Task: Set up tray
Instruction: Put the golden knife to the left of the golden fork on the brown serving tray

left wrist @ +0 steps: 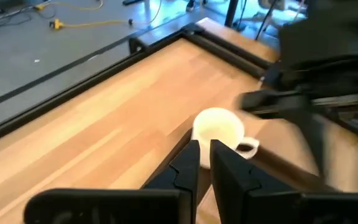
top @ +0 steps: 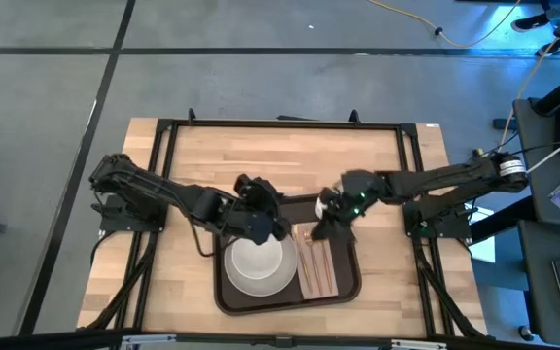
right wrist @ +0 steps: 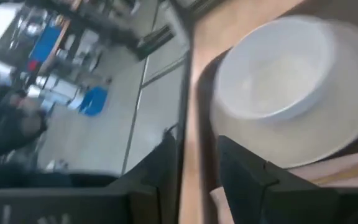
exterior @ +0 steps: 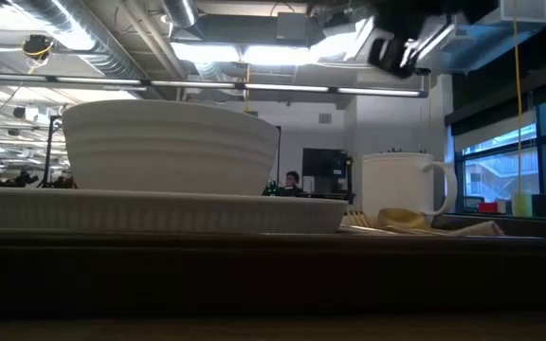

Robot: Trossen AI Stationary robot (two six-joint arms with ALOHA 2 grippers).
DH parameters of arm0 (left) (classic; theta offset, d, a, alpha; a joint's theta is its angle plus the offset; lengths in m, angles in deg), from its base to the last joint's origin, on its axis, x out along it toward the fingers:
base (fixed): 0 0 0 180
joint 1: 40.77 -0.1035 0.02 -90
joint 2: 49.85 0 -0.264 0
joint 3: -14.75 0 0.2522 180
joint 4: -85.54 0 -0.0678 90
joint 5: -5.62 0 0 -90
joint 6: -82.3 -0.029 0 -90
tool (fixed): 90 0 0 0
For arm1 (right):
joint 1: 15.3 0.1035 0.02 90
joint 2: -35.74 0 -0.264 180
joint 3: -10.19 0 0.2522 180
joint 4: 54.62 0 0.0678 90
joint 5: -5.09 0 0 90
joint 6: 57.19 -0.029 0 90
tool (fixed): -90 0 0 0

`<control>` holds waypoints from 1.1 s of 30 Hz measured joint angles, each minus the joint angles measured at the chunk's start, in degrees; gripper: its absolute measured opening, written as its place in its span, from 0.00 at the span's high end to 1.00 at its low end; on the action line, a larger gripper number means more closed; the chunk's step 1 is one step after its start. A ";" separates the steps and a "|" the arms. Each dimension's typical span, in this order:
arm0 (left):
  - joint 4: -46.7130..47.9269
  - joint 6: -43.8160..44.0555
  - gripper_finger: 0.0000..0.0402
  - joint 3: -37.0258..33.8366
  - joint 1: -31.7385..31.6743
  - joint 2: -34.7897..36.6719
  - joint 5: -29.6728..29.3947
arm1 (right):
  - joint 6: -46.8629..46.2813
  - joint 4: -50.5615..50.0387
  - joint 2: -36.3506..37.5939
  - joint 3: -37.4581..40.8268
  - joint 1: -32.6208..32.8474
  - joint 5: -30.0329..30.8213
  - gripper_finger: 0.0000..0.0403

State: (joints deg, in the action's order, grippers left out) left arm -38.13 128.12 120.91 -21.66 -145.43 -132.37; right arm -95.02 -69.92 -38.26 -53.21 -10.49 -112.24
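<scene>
The dark brown tray [top: 350,288] lies at the table's near middle. On its left part sits a white plate [top: 259,282] with a white bowl [top: 257,261] standing in it. A pinkish-tan napkin [top: 319,274] with gold-coloured utensils on it lies on the right part. A white mug [exterior: 401,188] stands upright on the tray's far part, also seen in the left wrist view as the mug [left wrist: 219,129]. My left gripper [left wrist: 204,155] is shut just short of the mug. My right gripper [right wrist: 197,168] hovers open above the mug, over the tray's far edge [top: 322,229].
A black metal frame [top: 280,124] borders the wooden table [top: 280,165]. Bare wood lies beyond the tray toward the far edge. The two grippers are close together over the tray's far rim. A person [exterior: 294,180] shows far off in the room.
</scene>
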 joint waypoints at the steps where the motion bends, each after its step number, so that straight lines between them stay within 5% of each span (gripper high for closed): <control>1: 1.72 0.76 0.92 0.02 0.02 0.54 0.13 | 0.24 -0.20 0.47 0.07 1.52 0.22 0.71; 5: 9.19 3.95 0.92 0.02 -0.11 2.17 2.11 | -6.02 -9.08 1.91 -2.00 7.40 10.00 0.73; 10: 23.24 7.25 0.92 0.02 -1.76 3.78 5.67 | -9.66 -33.81 -0.76 -11.56 15.33 32.58 0.80; 14: 33.86 8.53 0.92 0.00 -3.09 3.92 10.06 | -19.56 -37.92 -5.36 -16.88 18.64 42.61 0.84; 27: 44.21 -5.85 0.92 -0.02 -3.04 4.71 14.00 | -40.75 -34.17 -27.09 -21.86 19.46 43.79 0.92; 33: 44.24 -11.87 0.92 -0.02 -3.04 4.75 14.56 | -45.62 -31.28 -32.49 -22.04 19.42 38.27 0.91</control>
State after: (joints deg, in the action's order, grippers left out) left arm 6.11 116.25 120.89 -24.70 -140.68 -117.81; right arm -140.64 -101.20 -70.75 -75.25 8.93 -73.97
